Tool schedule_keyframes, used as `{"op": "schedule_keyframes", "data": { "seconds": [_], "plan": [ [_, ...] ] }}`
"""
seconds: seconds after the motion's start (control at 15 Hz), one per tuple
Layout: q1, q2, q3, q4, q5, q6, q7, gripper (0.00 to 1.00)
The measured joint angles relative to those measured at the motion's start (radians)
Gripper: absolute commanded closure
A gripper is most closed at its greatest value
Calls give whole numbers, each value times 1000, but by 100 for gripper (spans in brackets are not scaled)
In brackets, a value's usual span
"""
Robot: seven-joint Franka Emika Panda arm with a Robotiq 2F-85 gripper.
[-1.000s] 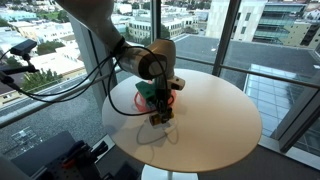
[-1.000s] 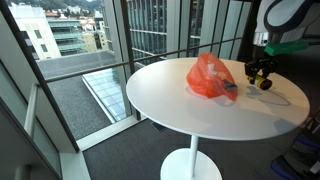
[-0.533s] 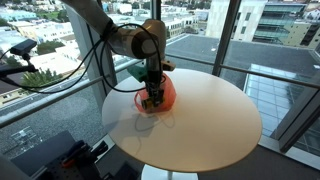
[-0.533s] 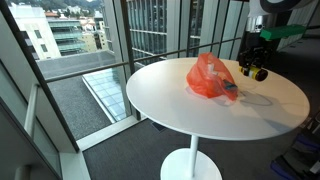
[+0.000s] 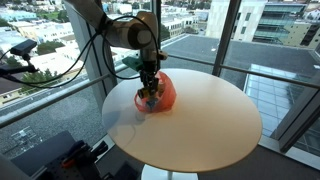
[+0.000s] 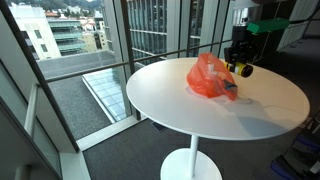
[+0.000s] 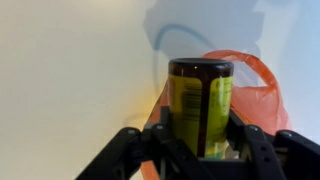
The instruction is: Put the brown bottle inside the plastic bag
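My gripper is shut on the brown bottle, which has a yellow-green label and a dark cap. The orange plastic bag lies on the round white table. In both exterior views the gripper holds the bottle in the air, above the table and right beside the bag. In the wrist view the bag shows just behind and to the right of the bottle.
Glass walls with dark frames surround the table. Cables hang off my arm, and a camera stand is by the window. The table's edge is close to the bag.
The gripper has lifted the bottle off the table and carried it up and toward the bag over the last second.
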Motion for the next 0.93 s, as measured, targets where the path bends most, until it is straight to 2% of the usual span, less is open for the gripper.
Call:
{"op": "schedule_keyframes", "data": {
  "seconds": [0.93],
  "plan": [
    [6, 208, -5, 164, 0, 0, 0, 71]
  ]
}}
